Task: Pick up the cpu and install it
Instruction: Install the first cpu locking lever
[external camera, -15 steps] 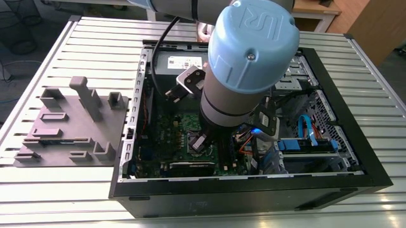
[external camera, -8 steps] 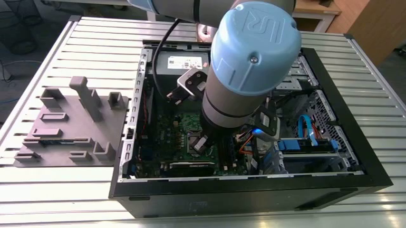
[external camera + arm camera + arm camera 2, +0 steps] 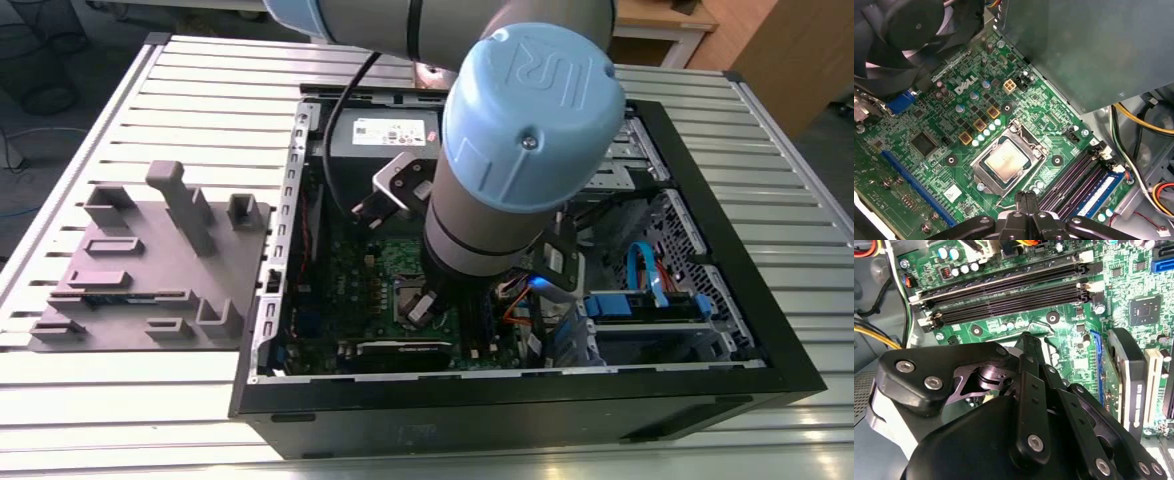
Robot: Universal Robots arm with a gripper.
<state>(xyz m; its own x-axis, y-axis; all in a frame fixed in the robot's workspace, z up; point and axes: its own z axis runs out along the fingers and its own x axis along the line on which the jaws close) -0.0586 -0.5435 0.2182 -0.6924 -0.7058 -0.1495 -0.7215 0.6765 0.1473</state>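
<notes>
The cpu [image 3: 1005,161] lies flat in its socket [image 3: 1010,158] on the green board [image 3: 929,165], its pale metal top showing inside the square frame, with nothing holding it. Just above it in the first wrist view hangs the gripper [image 3: 1025,200], its two fingers [image 3: 1020,202] pressed together with nothing between them, the tips near the socket's edge but not touching the chip. In the second wrist view the same black linkage of the gripper [image 3: 1029,347] stands over the board beside the long black memory slots [image 3: 1004,295]. The grey power-supply box [image 3: 1089,45] sits past the socket, with yellow wires running along its side. From the exterior view, the arm [image 3: 514,150] reaches down into the open black case [image 3: 534,400], which lies on a slatted table [image 3: 134,400]; a grey fixture plate [image 3: 147,260] rests on the table toward the exterior view's left, well apart from the case's inside.
</notes>
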